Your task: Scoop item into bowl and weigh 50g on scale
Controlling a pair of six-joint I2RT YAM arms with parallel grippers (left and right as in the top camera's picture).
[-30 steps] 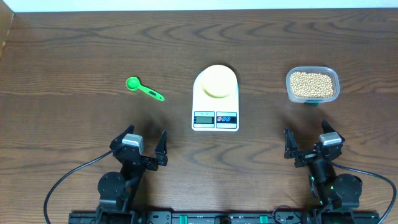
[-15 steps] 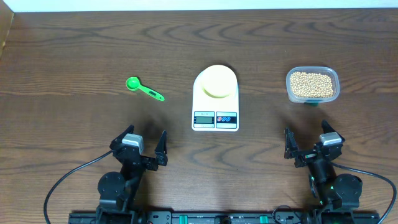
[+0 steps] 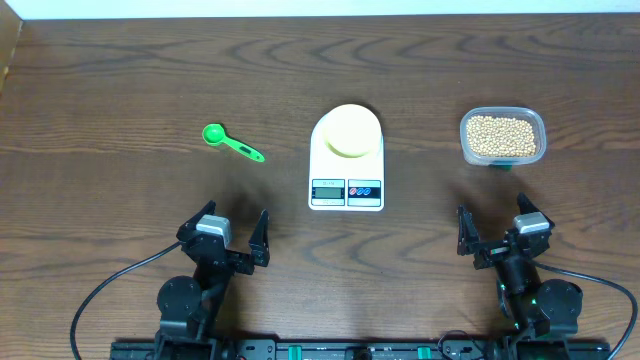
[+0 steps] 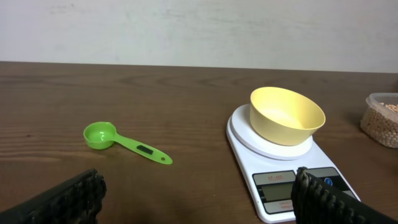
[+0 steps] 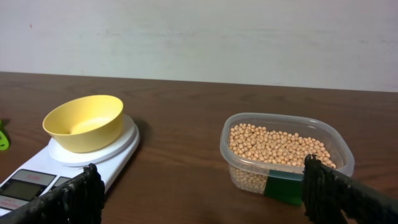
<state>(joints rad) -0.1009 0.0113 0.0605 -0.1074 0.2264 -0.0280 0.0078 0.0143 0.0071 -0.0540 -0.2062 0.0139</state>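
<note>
A dark brown wooden counter (image 3: 120,90) runs back to a plain pale wall (image 4: 186,31). The white scale (image 3: 346,172) lies mid-counter with its display and its red and blue buttons at the near end, facing the arms. The yellow bowl (image 3: 348,130) stands upright on the round platform at the scale's far end.

The left gripper (image 3: 228,224) hangs low at the near edge with its two fingers spread wide, holding nothing. A green scoop (image 3: 230,142) lies flat straight ahead of it, well apart, with its cup to the left and its handle running right and back toward the arm. From this gripper the scale and bowl sit ahead and to the right, also well apart. In the left wrist view the right finger overlaps the scale's near corner only by line of sight.

The right gripper (image 3: 497,226) is likewise at the near edge, with its fingers spread and nothing between them. Ahead of it, well apart, stands a clear tub (image 5: 225,142) with a green label on its near wall. The beans (image 3: 502,136) fill it. From this gripper the scale and bowl lie ahead and to the left. The tub stands to the right of the scale, with bare counter between them.
</note>
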